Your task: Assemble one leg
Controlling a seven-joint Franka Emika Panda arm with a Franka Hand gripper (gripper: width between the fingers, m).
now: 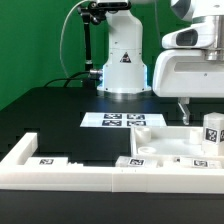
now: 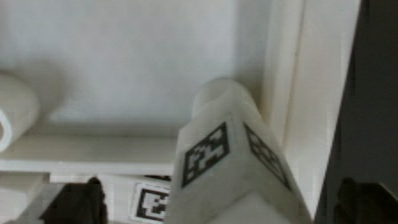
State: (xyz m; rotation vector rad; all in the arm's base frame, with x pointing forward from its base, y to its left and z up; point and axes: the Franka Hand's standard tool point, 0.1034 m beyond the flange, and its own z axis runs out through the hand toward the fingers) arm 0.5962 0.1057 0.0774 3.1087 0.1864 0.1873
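Just one leg — one panel (image 1: 165,146).

The exterior view looks low across the table (image 1: 50,115) toward the far arm base (image 1: 124,62). The wrist view sits very close, seemingly facing down on the leg (image 2: 228,150), which both share (image 1: 212,130).

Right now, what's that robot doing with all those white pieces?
The robot arm is building furniture. Its hand hangs low over the white panel at the exterior view's right, close to a leg standing upright there. The wrist view shows the leg right up close, beside the panel's raised edge. The hand isn't actually gripping it. The marker board lies behind.
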